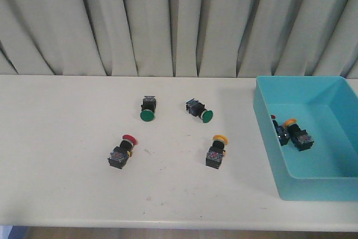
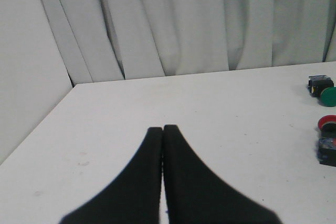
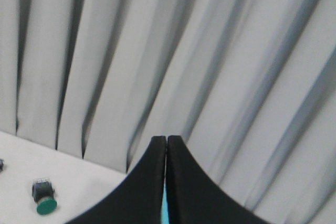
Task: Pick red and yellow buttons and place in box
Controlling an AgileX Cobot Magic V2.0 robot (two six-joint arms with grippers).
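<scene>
White table (image 1: 67,155), red button (image 2: 326,123) well away from left hand (image 2: 163,128)

This looks like a robotics lab or test bay, not anyone's home. A plain white table (image 1: 67,155) stands against a floor-length grey curtain (image 1: 179,20) that closes off the whole background (the sort hung to keep a camera's view clean). The only things laid out are industrial push buttons (image 1: 123,150) with red, yellow and green caps and a turquoise plastic bin (image 1: 313,188), arranged like test pieces. Black gripper fingers (image 2: 152,182) show in both wrist views.
</scene>
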